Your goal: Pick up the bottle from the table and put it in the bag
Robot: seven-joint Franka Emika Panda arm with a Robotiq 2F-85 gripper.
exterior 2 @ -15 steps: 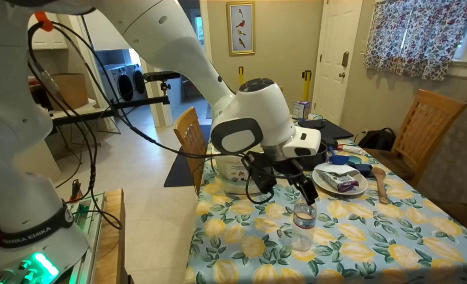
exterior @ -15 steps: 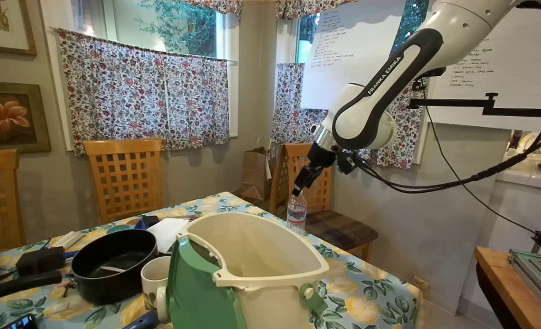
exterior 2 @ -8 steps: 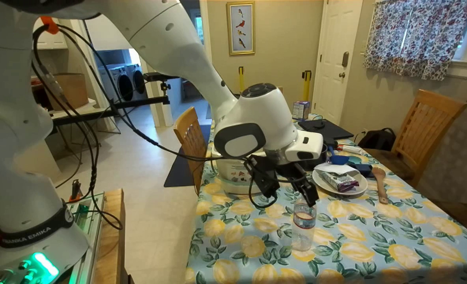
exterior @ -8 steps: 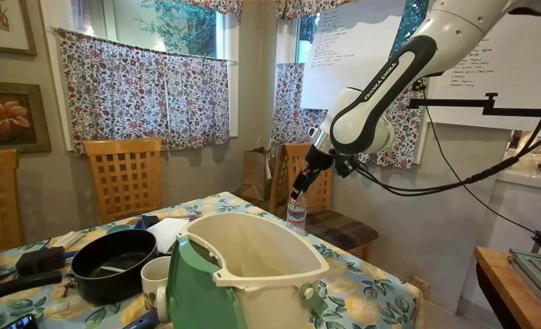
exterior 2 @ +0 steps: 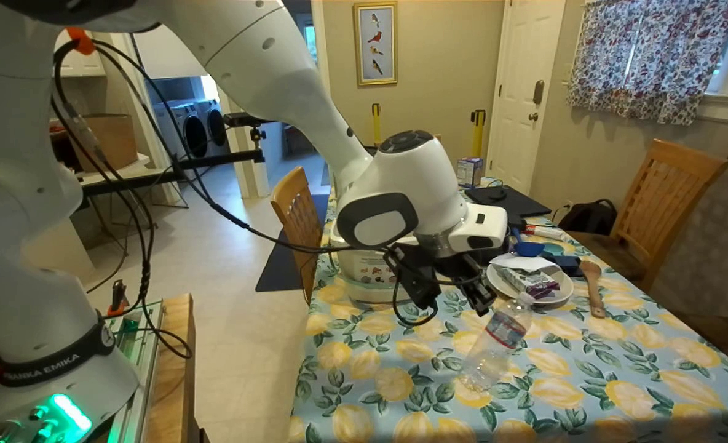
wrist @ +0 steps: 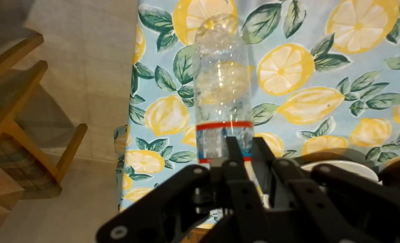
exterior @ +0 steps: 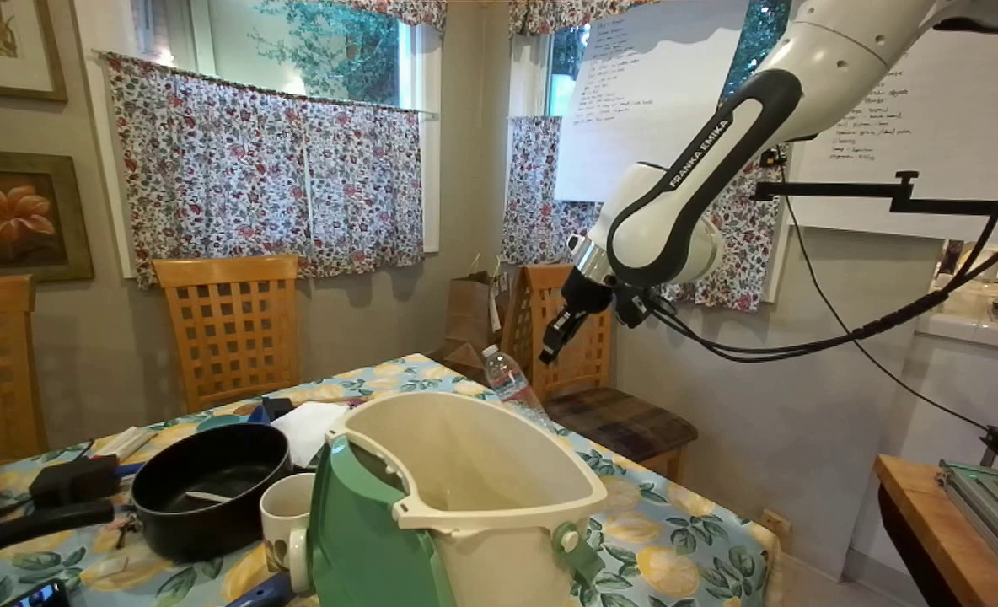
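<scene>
Though the tool (wrist: pixel 245 141) hangs close by the bottle (exterior 2: pixel 498 341), its fingers (wrist: pixel 233 150) are drawn nearly together with only a slim gap, and nothing visible is pinched there. The bottle is tilted, its foot apparently on the tabletop (exterior 2: pixel 561 394), its cap (exterior: pixel 490 351) clear of the fingers in both exterior views. Nothing seen props it at that slant, so I take it to be toppling; whether a finger touches it I cannot tell. Such narrow spacing suits a slim neck, yet a leaning bottle probably calls for a wider spread and a lower hold around the label (exterior 2: pixel 505 330). The plate (exterior 2: pixel 565 288) nearby could stop its cap or turn its roll. Farther off, the bin (exterior: pixel 503 518) stands mouth up, presumably so the bottle can be let down into it; a cup (exterior: pixel 276 531) sits just beside it and a pan (exterior: pixel 212 535) past that, so that flank looks crowded.
</scene>
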